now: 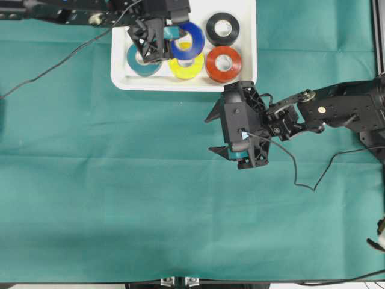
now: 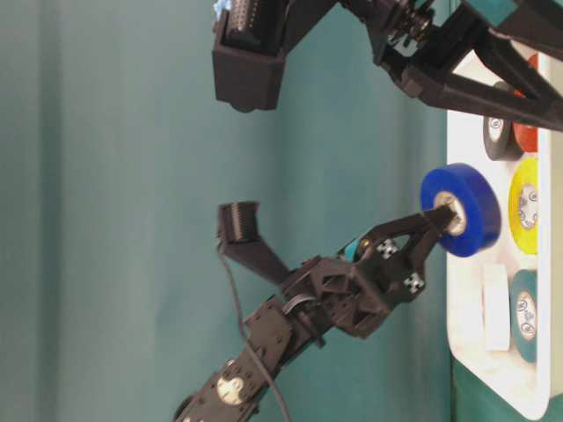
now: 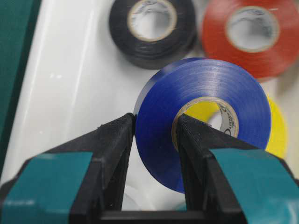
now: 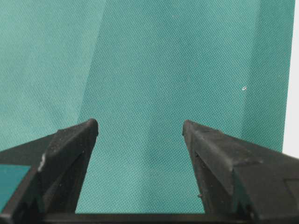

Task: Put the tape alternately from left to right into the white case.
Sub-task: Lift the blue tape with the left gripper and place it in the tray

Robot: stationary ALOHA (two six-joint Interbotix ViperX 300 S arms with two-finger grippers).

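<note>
1. Worktop (image 1: 180, 211), nearest part: green cloth (image 1: 90, 180) only, with a black cable (image 1: 301, 174) trailing from the right arm.
2. Right pincer (image 1: 215, 133): jaws wide apart, holding nothing, over the cloth just below the case's lower right corner. Its wrist view shows only cloth between the fingers (image 4: 70, 149).
3. White case (image 1: 248, 48): at the far edge of the cloth, centre of the overhead view.
4. Case, near row, left to right: teal roll (image 1: 136, 65), yellow roll (image 1: 186, 69), red roll (image 1: 223, 64), all lying flat.
5. Case, far row: black roll (image 1: 222, 28) flat, directly beyond the red one.
6. White roll (image 2: 496, 308): seen in the table-level view, inside the case beside the teal roll. Mostly hidden by the left arm from overhead.
7. Left pincer (image 3: 154, 135): clamped on the blue roll (image 3: 205, 107), one finger through the core, the other on the outer face of the ring.
8. Blue roll is held at a slight tilt, lifted above the case floor, over the yellow roll and between the teal and black ones. The table-level view shows it clear of the tray surface.
</note>
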